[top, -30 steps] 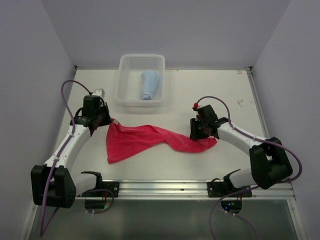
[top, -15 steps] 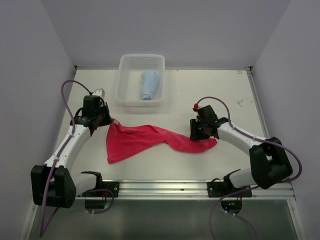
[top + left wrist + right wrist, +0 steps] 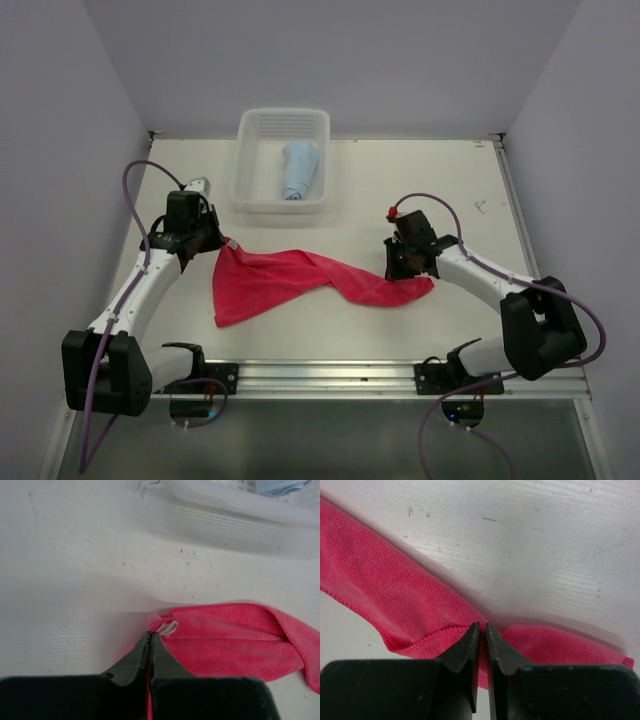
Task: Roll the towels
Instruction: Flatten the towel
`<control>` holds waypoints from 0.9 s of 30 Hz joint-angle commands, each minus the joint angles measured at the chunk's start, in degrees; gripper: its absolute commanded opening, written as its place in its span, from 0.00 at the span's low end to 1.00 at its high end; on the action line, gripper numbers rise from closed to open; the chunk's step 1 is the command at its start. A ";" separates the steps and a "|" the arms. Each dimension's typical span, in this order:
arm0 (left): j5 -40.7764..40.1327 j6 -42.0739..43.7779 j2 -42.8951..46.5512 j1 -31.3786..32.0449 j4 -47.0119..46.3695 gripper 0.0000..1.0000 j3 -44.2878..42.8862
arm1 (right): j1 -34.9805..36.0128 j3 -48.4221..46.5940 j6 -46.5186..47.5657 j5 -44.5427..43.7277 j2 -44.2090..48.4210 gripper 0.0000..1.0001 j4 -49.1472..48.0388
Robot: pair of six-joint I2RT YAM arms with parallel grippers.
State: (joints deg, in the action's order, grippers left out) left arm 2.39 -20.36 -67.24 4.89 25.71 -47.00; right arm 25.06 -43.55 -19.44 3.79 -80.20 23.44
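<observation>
At the left, the left claw (image 3: 150, 636) is clamped tight, its jaws pressed together on the far-left corner of the pink towel (image 3: 270, 280), right by the little white tag. From that corner the cloth fans out wide toward the near edge of the table (image 3: 420, 180), then narrows and twists about halfway along.

Behind that stretch, at the back of the table, sits the basket (image 3: 241, 175). The blue towel (image 3: 298, 170) lies inside it as a narrow bundle, its length pointing away from the arms.

Further right, the pink towel runs on as a thin band and ends under the right claw (image 3: 482, 628). Those jaws are drawn nearly together with only a slit between them, and there is pink hem in that slit, so I take it as a pinch on the cloth.

The towel's long axis runs side to side, strung between the two claws, with one end at each. To my eye it needs pulling flat before it can be rolled. The pull would go along that line, each arm drawing outward to take out the twist.
</observation>
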 commanded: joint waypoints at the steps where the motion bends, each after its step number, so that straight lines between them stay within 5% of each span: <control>1: 0.86 1.02 0.45 -0.49 -2.95 0.00 0.33 | -0.27 -0.04 0.02 -0.80 2.59 0.11 1.52; 5: 0.86 1.02 0.53 -0.49 -2.95 0.00 0.33 | -0.27 -0.22 -0.16 -0.54 3.56 0.00 2.04; 27: 1.04 1.11 0.36 -0.49 -3.04 0.00 0.33 | -0.27 1.62 -1.56 -5.56 18.05 0.00 -0.58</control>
State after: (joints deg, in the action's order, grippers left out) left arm 2.81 -20.36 -67.26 4.89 25.67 -47.00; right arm 25.06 -42.94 -20.49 -0.75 -64.58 25.61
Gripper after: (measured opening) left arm 0.009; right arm 0.010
